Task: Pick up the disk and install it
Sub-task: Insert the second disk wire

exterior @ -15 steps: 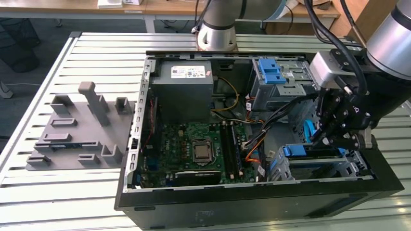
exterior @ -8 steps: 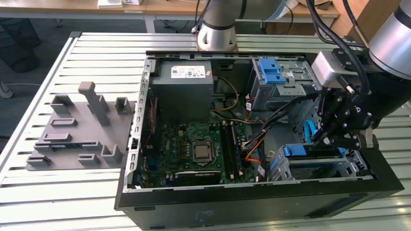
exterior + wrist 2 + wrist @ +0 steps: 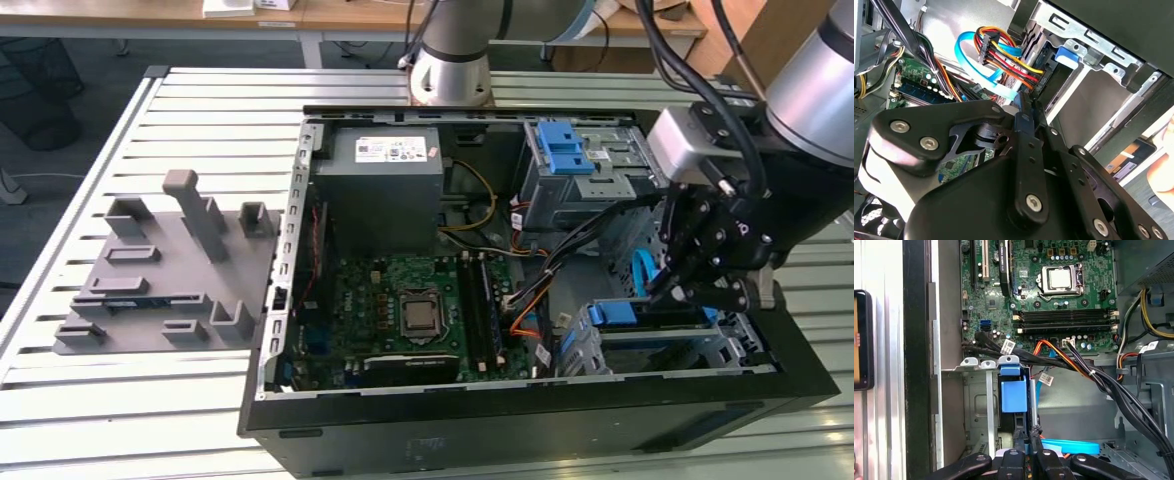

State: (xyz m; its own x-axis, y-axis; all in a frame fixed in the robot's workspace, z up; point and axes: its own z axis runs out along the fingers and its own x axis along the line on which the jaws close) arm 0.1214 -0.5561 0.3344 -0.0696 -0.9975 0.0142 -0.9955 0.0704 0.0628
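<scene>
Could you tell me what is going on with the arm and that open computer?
The robot arm has its gripper down inside the open computer case, at the drive cage on the exterior view's right. In the first wrist view the gripper's fingers are closed together just above the blue bracket of the disk, which sits upright in the cage beside the motherboard. The disk looks slotted into the bay; whether it is fully seated I cannot tell.

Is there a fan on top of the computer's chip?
No. In the first wrist view the chip sits bare in its socket on the green board.
</scene>
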